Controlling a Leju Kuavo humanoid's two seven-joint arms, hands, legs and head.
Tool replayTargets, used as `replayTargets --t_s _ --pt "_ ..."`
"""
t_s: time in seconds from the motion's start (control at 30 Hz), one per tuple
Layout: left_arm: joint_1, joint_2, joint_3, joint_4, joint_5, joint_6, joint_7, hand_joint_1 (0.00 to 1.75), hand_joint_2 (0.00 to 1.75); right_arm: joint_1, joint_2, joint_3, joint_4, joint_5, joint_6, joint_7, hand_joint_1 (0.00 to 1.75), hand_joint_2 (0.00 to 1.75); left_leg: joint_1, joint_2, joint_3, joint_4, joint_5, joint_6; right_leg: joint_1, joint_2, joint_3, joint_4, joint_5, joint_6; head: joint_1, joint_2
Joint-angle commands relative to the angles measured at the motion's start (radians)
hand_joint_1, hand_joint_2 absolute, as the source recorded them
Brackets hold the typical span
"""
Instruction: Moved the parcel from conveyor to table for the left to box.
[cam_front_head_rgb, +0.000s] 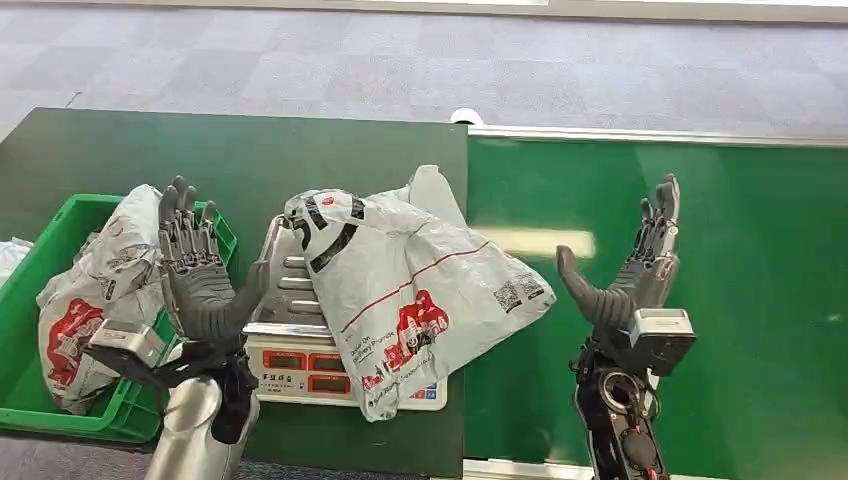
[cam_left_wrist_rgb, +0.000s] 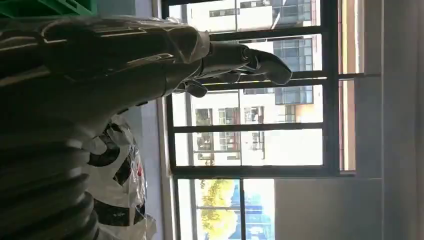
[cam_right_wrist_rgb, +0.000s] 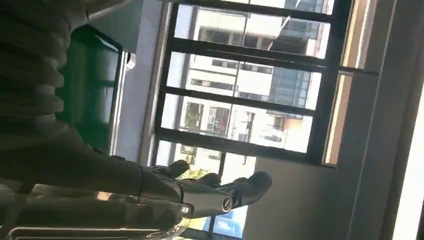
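Observation:
A grey plastic parcel (cam_front_head_rgb: 410, 290) with black and red print lies across the weighing scale (cam_front_head_rgb: 290, 365) on the dark green table (cam_front_head_rgb: 250, 150). My left hand (cam_front_head_rgb: 200, 275) is raised just left of the scale, fingers apart and pointing up, holding nothing. My right hand (cam_front_head_rgb: 635, 280) is lifted over the green conveyor (cam_front_head_rgb: 720, 260), right of the parcel, fingers spread and empty. The left wrist view shows the left hand (cam_left_wrist_rgb: 235, 62) against windows, with the parcel (cam_left_wrist_rgb: 120, 175) beside its cover. The right hand (cam_right_wrist_rgb: 210, 192) in its wrist view is likewise bare.
A green crate (cam_front_head_rgb: 60, 400) at the table's left holds another printed parcel (cam_front_head_rgb: 100, 290). The scale's red display faces me near the table's front edge. Grey carpet floor lies beyond the table and conveyor. Windows show in both wrist views.

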Motion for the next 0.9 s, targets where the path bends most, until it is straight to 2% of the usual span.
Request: replayTargets --t_s 0.03,0.13,0.27,0.37,0.47,0.63,0.7,0.87,0.9 --pt "-0.013 0.042 -0.103 -0.052 -0.031 -0.027 0.002 0.0 1.75 0.099 0.046 -0.139 -0.04 -0.041 0.044 0.011 0.0 1.75 0.001 -0.003 0.001 -0.001 0.0 0.001 0.001 -0.004 0.002 -0.001 -0.001 -0.002 0.0 0.0" --pt "-0.037 0.087 -0.198 -0.054 -0.077 0.002 0.002 0.0 1.75 0.113 0.057 -0.151 -0.027 -0.03 0.082 0.027 0.0 1.75 0.0 -0.003 0.002 -0.001 0.0 0.001 0.001 -0.004 0.003 -0.001 -0.001 -0.002 0.0 0.0" --pt "-0.043 0.1 -0.222 -0.047 -0.09 0.005 0.002 0.0 1.75 0.112 0.06 -0.149 -0.015 -0.029 0.088 0.028 0.0 1.75 0.0 -0.002 0.001 -0.001 0.0 0.001 0.0 -0.002 0.001 0.0 0.0 -0.002 0.0 0.0" --pt "-0.092 0.139 -0.313 0.079 -0.192 -0.015 0.002 0.0 1.75 0.119 0.069 -0.157 0.023 -0.024 0.109 0.048 0.0 1.75 0.0 -0.002 0.002 -0.001 0.001 0.001 0.0 -0.003 0.002 -0.001 0.0 -0.002 0.0 0.0" --pt "-0.149 0.102 -0.323 0.265 -0.359 -0.058 0.013 0.0 1.75 0.132 0.076 -0.144 0.078 0.003 0.135 0.061 0.0 1.75 0.0 -0.005 0.004 -0.003 0.002 0.001 0.0 -0.006 0.005 -0.003 0.0 -0.002 0.0 0.0" --pt "-0.256 0.057 -0.381 0.47 -0.572 -0.239 0.167 0.0 1.75 0.09 0.098 -0.123 0.153 0.034 0.178 0.067 0.0 1.75 0.0 -0.003 0.003 -0.002 0.001 0.001 0.001 -0.004 0.004 -0.002 0.0 -0.002 0.0 0.0" --pt "-0.27 0.045 -0.384 0.514 -0.581 -0.301 0.192 0.0 1.75 0.085 0.099 -0.125 0.159 0.037 0.185 0.07 0.0 1.75 0.0 -0.002 0.003 -0.001 0.001 0.001 0.001 -0.003 0.004 -0.002 0.0 -0.001 0.0 0.0" --pt "-0.269 0.044 -0.378 0.519 -0.582 -0.302 0.192 0.0 1.75 0.085 0.099 -0.126 0.156 0.038 0.187 0.072 0.0 1.75 0.0 0.0 0.003 -0.001 0.0 0.001 0.0 -0.002 0.003 -0.002 0.0 -0.002 0.0 0.0" --pt "-0.27 0.044 -0.371 0.524 -0.564 -0.367 0.21 0.0 1.75 0.086 0.1 -0.129 0.156 0.041 0.195 0.078 0.0 1.75 0.0 -0.001 0.006 -0.003 0.0 0.003 0.001 -0.002 0.006 -0.003 0.0 -0.004 0.0 0.0"
